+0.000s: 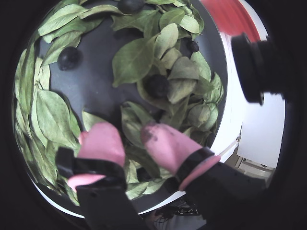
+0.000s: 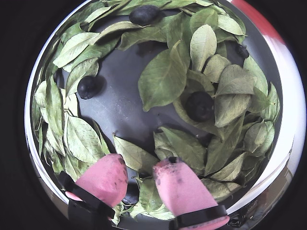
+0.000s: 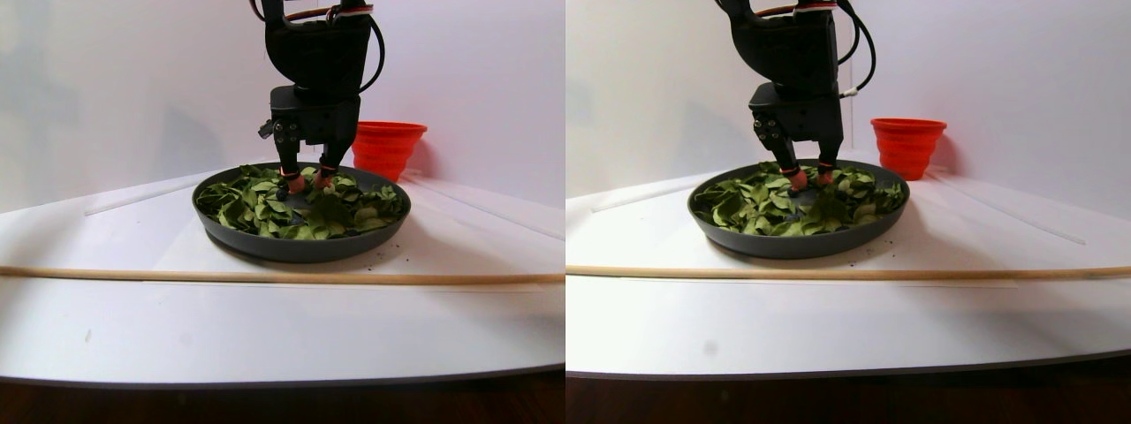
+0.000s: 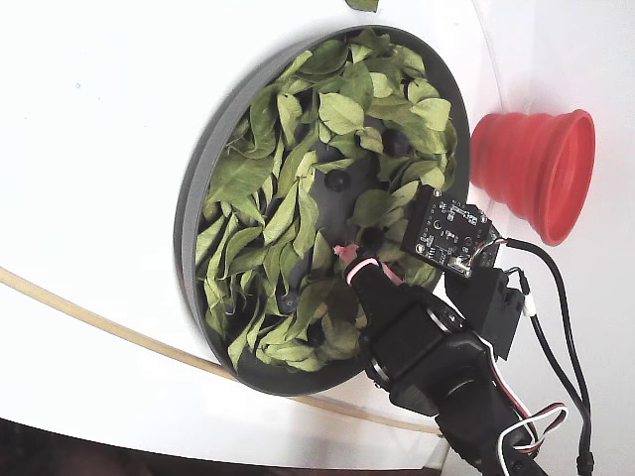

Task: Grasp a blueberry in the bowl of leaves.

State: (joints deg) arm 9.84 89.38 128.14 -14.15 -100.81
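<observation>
The dark-grey bowl holds many green leaves and several blueberries. My gripper has pink fingertips and is open, lowered among the leaves at the near side of the bowl. One blueberry lies low between the fingers, close against the left finger and partly under leaves. Other blueberries lie ahead at centre right, at left and at the far rim. In a wrist view the gripper is over leaves, with a blueberry beyond it. The stereo pair shows the gripper down in the bowl.
A red ribbed cup stands just beyond the bowl's rim, close to the arm. A thin wooden stick lies across the white table in front of the bowl. One stray leaf lies outside the bowl.
</observation>
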